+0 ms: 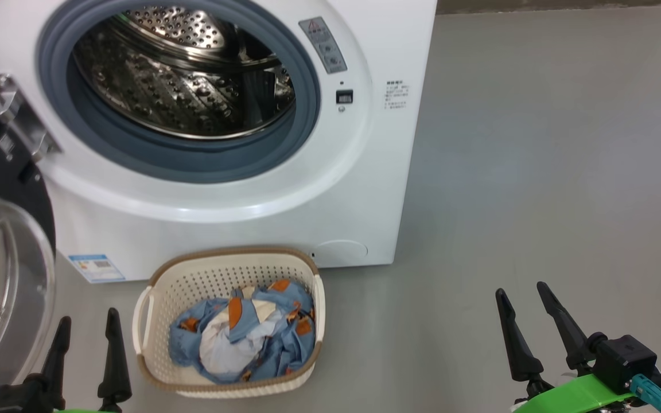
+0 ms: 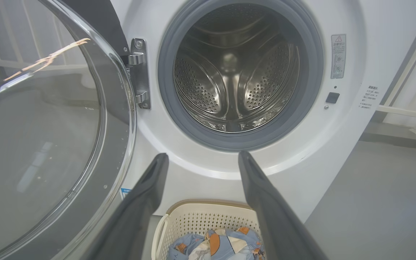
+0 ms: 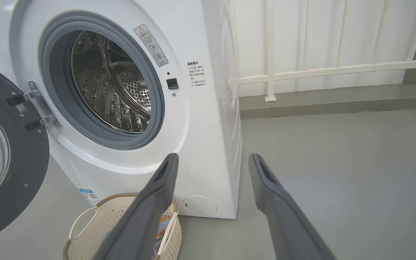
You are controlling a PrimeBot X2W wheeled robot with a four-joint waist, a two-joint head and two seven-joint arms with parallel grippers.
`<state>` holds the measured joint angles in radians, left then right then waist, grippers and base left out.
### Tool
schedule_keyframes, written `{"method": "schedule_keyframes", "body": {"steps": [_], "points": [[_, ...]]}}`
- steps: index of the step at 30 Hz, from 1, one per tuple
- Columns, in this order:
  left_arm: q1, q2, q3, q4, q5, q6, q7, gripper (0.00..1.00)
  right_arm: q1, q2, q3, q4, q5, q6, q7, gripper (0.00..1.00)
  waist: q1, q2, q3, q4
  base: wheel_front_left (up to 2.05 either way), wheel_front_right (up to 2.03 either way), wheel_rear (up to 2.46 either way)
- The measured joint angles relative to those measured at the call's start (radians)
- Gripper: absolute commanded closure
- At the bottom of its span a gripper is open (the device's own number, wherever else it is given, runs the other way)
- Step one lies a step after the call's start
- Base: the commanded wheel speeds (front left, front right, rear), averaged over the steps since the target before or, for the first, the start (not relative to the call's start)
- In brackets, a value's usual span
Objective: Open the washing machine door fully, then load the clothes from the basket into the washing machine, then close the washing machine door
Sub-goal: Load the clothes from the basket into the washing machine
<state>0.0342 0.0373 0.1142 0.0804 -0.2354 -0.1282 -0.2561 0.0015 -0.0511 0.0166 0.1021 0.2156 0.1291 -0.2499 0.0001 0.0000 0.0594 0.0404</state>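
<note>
right gripper point(image 3: 213, 156): jaws wide apart, over grey floor point(image 3: 338, 162). washing machine point(image 3: 208, 137) far left, door point(image 3: 24, 180) swung open to the left, steel drum point(image 3: 110, 83) exposed. basket point(image 3: 85, 224) on the floor just before the machine; a sliver of clothes point(image 3: 161, 231) shows inside. White railing point(image 3: 338, 68) far right.

washing machine door point(image 1: 3, 258) cut off at the left edge, panel print point(image 1: 395, 94) too small to read, basket point(image 2: 200, 218) cropped below
</note>
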Motion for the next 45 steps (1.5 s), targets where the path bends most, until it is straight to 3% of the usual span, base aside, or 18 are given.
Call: {"method": "schedule_keyframes", "body": {"steps": [11, 33, 45], "points": [[-0.003, 0.0, 0.0, 0.002, 0.0, 0.0, 0.0, 0.0, -0.001, 0.0, 0.002, 0.01, 0.006, 0.0, 0.0, 0.0, -0.0001, 0.0, 0.011, 0.003, 0.86, -0.86, 0.0], [0.003, 0.0, -0.028, 0.012, -0.001, 0.0, 0.0, 0.0, -0.001, 0.0, 0.009, 0.028, 0.006, 0.0, 0.0, 0.0, -0.0001, 0.0, -0.003, -0.005, 0.0, 0.0, 0.0], [-0.004, 0.0, -0.062, 0.049, -0.01, 0.0, 0.001, 0.0, -0.006, 0.0, 0.037, 0.052, 0.015, 0.0, 0.0, 0.0, -0.0001, 0.0, 0.049, -0.008, 0.0, 0.0, 0.0]]}}
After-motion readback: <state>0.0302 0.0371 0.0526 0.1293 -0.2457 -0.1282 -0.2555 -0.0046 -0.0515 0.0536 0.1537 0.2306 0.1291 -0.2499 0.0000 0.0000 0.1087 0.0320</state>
